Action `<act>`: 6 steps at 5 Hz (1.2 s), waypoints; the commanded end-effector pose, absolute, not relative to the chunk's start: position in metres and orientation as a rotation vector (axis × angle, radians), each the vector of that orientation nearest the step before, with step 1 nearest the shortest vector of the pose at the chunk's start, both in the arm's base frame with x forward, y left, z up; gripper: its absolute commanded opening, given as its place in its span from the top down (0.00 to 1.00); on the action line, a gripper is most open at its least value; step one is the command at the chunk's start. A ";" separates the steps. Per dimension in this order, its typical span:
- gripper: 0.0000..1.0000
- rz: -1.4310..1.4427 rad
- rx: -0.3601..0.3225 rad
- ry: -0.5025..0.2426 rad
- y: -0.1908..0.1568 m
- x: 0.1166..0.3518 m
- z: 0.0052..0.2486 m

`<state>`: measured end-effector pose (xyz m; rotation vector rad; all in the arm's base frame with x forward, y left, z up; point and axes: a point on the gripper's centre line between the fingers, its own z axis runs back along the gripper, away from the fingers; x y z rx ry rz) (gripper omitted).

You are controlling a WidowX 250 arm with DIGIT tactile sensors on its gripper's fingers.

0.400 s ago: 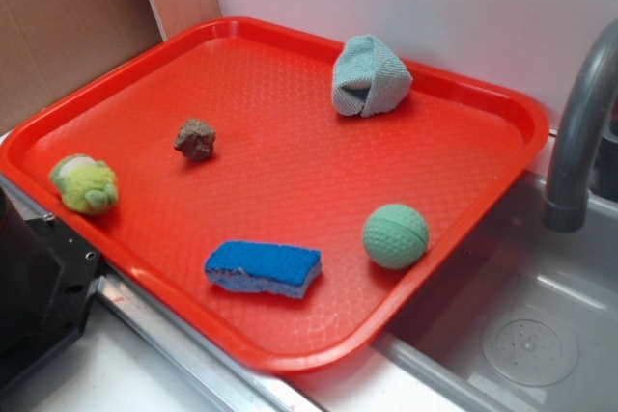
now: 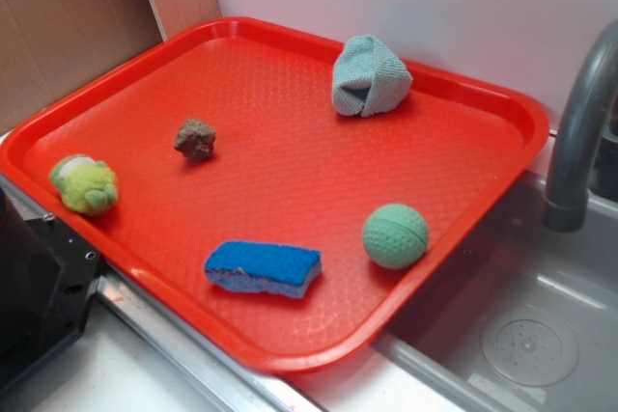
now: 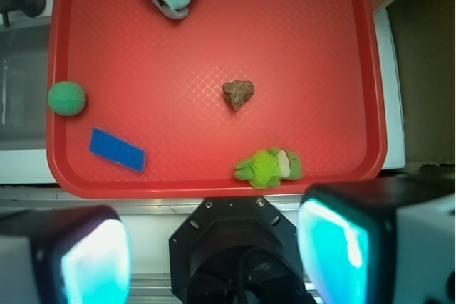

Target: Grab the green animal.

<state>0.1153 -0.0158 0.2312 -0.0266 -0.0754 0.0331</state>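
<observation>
The green animal [image 2: 85, 184], a fuzzy yellow-green plush with a white patch, lies on the red tray [image 2: 280, 359] near its left edge. The wrist view shows the green animal [image 3: 269, 167] close to the tray's [image 3: 178, 55] near rim, slightly right of centre. My gripper [image 3: 214, 254] is open, its two cyan-padded fingers [image 3: 335, 247] far apart with nothing between them. It is high above the black robot base [image 3: 239, 247], on the near side of the tray rim and apart from the animal. The exterior view does not show the gripper.
On the tray lie a brown lumpy piece [image 2: 195, 139], a mint-green dimpled ball [image 2: 395, 235], a blue sponge [image 2: 263, 268] and a crumpled teal cloth [image 2: 369, 76]. A grey faucet [image 2: 579, 132] and sink [image 2: 521, 335] are at the right. Cardboard [image 2: 58, 16] stands behind.
</observation>
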 end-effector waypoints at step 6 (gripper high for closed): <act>0.00 0.892 0.058 -0.040 0.036 0.105 0.110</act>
